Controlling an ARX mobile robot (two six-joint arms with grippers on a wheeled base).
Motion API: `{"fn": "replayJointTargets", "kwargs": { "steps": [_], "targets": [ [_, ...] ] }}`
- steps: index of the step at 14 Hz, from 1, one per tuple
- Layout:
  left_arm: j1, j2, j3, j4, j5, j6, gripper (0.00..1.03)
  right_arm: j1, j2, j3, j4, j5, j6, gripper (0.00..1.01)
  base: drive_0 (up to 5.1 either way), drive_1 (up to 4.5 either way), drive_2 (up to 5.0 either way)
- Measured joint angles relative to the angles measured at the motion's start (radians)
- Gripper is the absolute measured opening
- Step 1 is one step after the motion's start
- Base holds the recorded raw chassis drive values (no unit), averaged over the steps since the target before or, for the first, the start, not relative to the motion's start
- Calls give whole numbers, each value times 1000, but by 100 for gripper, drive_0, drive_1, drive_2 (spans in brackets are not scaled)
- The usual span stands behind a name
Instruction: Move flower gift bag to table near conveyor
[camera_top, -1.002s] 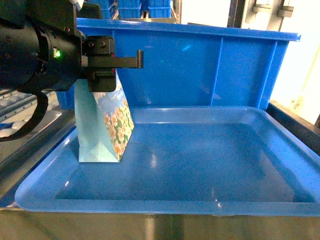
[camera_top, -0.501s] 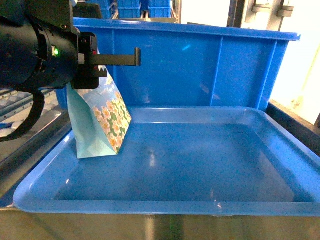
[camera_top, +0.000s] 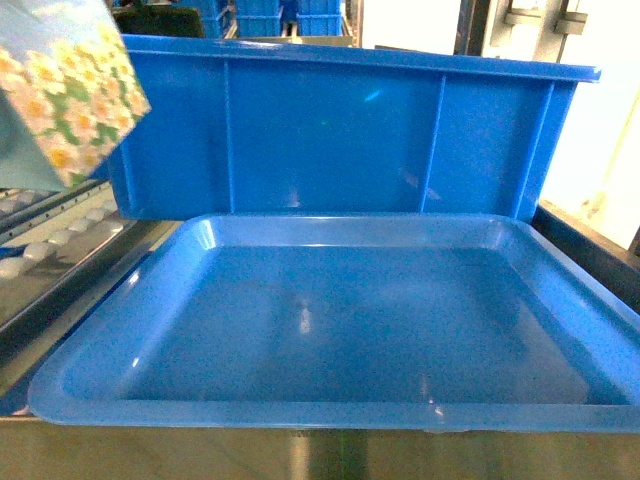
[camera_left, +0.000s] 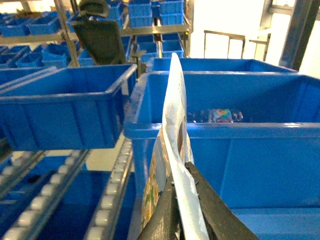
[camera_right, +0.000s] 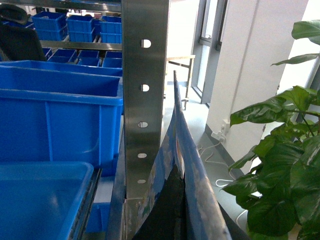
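Flower gift bag (camera_top: 65, 95) hangs top left in head view, above the conveyor (camera_top: 50, 240) rollers, clear of the blue tray (camera_top: 330, 410). Only my left wrist view shows my left gripper (camera_left: 182, 210) clenched on its edge. Right gripper (camera_right: 172, 210): clamps another bag edge.

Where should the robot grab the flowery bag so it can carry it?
Pinch the flower gift bag at its thin edge, one finger on each flat face, coming in edge-on, as the left hand does. The bag is flat and narrow there, so the fingers can close across it.
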Motion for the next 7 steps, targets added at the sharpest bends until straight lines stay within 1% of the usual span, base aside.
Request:
{"fn": "replayJointTargets", "kwargs": {
  "steps": [1, 2, 4, 5, 6, 7],
  "targets": [
    [45, -89, -40, -32, 17, 19, 2, 0, 0, 0, 0, 0, 0, 2, 0, 0, 0],
    [96, -171, -91, -60, 43, 28, 2, 0, 0, 0, 0, 0, 0, 2, 0, 0, 0],
    [200, -307, -188, -122, 119, 45, 2, 0, 0, 0, 0, 0, 0, 2, 0, 0, 0],
    [233, -361, -220, -138, 151, 47, 2, 0, 0, 0, 0, 0, 0, 2, 0, 0, 0],
    [243, -402, -245, -136, 177, 53, 2, 0, 0, 0, 0, 0, 0, 2, 0, 0, 0],
    [228, -441, -272, -126, 228, 69, 2, 0, 0, 0, 0, 0, 0, 2, 0, 0, 0]
  ]
}}
